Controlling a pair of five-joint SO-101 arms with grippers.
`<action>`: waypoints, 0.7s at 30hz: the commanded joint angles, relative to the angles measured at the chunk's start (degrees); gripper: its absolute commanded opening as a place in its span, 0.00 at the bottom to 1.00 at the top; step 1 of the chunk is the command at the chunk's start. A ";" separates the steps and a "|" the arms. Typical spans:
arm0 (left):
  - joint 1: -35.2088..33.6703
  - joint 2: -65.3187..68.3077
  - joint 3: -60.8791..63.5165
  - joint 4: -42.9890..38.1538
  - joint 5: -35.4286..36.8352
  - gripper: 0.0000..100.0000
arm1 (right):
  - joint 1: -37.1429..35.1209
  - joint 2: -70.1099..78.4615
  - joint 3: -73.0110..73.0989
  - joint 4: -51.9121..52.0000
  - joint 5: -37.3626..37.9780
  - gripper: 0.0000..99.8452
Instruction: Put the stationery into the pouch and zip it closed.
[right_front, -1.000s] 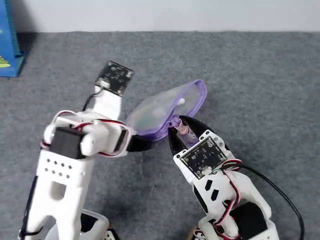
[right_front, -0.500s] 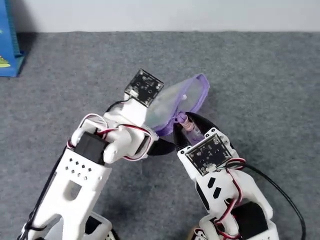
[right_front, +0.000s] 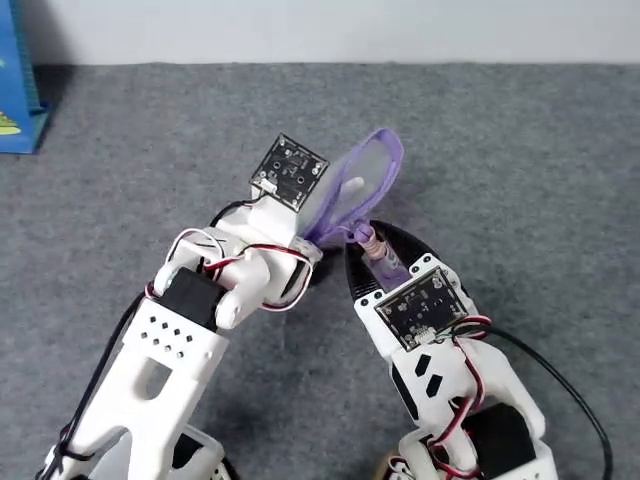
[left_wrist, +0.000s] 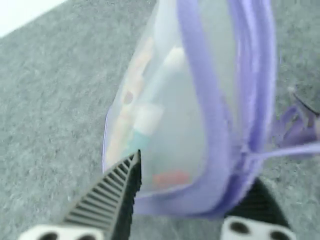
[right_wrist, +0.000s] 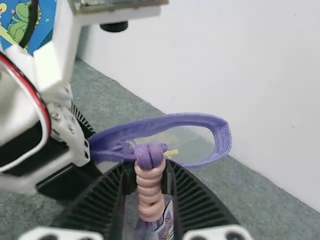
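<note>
Purple-edged clear pouch (right_front: 358, 180) sits between the 2 arms, turned on edge over the grey carpet surface (right_front: 520, 160). Can't tell if it touches the surface.

High view: left arm's wrist board (right_front: 290, 172) covers the pouch's near end, so the claw there is hidden. Right claw (right_front: 365, 245) is at the pouch's lower corner, with the pink ringed zipper pull (right_front: 382, 262) running back between its fingers.

Left wrist view fills that gap: left claw (left_wrist: 195, 175) is still closing on the pouch's purple bottom edge, 1 ribbed finger (left_wrist: 117, 187) on each side. The stationery (left_wrist: 147, 122) reads through the clear wall as a white-and-teal piece, pale sticks and something orange, all inside the pouch.

Right wrist view: right claw (right_wrist: 148, 167) is pinched on the zipper pull (right_wrist: 149, 192), with a purple knot just above the fingers. The pouch's purple band (right_wrist: 165, 127) loops away toward the white wall (right_wrist: 240, 60). Can't tell how far the zip is closed. Left arm's white body (right_wrist: 45, 75) is close beside it, blocking the pouch's other end.

Around: a blue box (right_front: 15, 90) is at the far left edge, well apart. A black cable (right_front: 560, 390) trails off the right arm.
</note>
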 joint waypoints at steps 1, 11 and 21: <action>-0.53 -2.64 -0.75 -1.76 0.53 0.15 | 0.48 -0.75 -1.05 -1.10 -0.53 0.01; -0.09 -20.04 2.86 -2.02 1.14 0.14 | 0.40 -0.75 0.18 -1.54 -0.26 0.01; 1.93 -24.09 17.01 -17.67 2.55 0.14 | 0.13 -0.75 0.18 -1.19 -0.53 0.01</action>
